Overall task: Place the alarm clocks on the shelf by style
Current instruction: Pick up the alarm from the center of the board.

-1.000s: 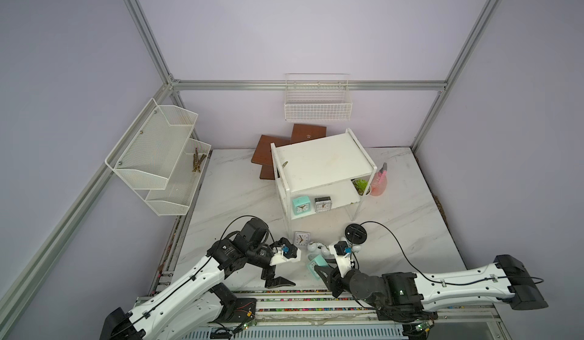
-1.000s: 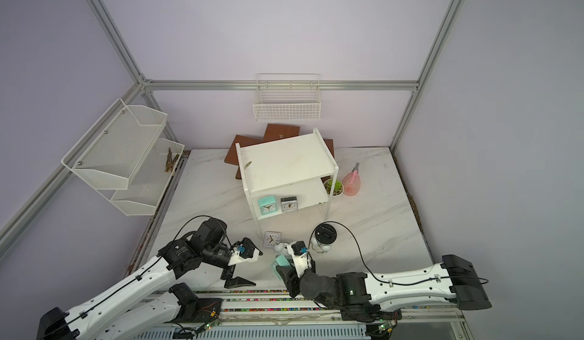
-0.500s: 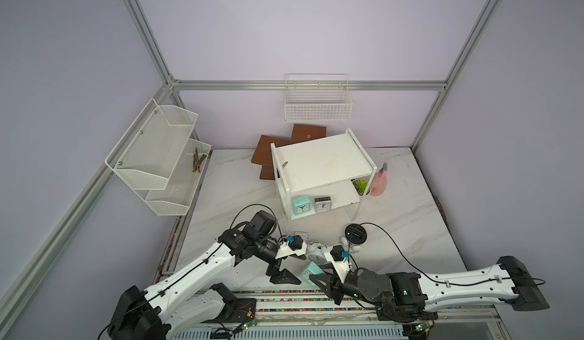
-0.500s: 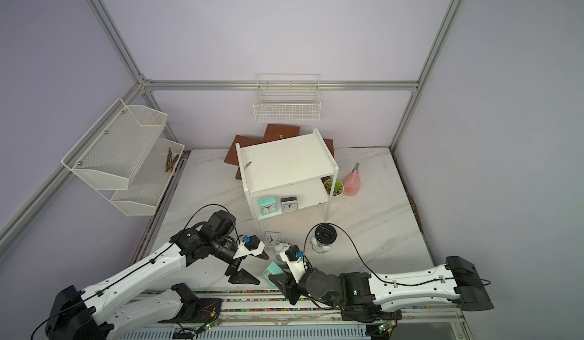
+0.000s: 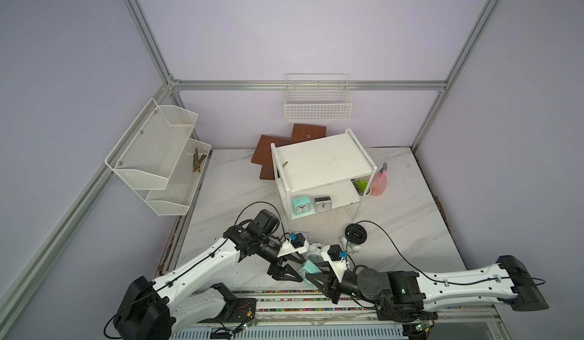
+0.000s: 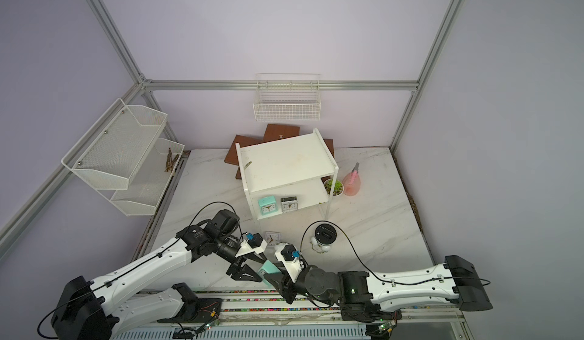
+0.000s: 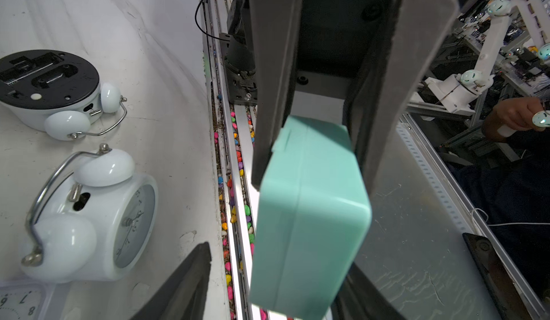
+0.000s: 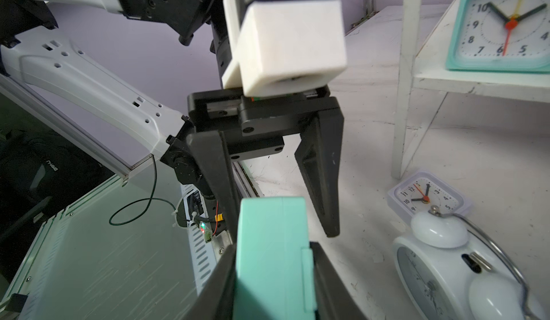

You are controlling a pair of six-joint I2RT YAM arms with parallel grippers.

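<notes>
My right gripper (image 8: 272, 248) is shut on a mint-green alarm clock (image 5: 308, 273), held above the table's front edge. My left gripper (image 5: 300, 269) straddles that clock's free end, open, with one finger (image 7: 184, 285) still apart from it. A white twin-bell clock (image 7: 89, 214) rests on the table beside them. A second twin-bell clock (image 5: 355, 234) lies face down, black back up. A whitish-grey square clock (image 6: 272, 236) lies flat in front of the shelf (image 5: 319, 158). Another mint clock (image 5: 301, 205) and a black square clock (image 5: 323, 204) stand on the shelf's lower board.
A potted plant (image 5: 361, 185) and a pink spray bottle (image 5: 379, 180) stand at the shelf's right side. Brown boards (image 5: 278, 149) lie behind it. A mesh rack (image 5: 158, 155) hangs on the left wall, a wire basket (image 5: 317, 107) on the back wall.
My left arm has swung right to the mint clock in my right gripper, and its jaws have narrowed around it. The right gripper has kept its hold.
</notes>
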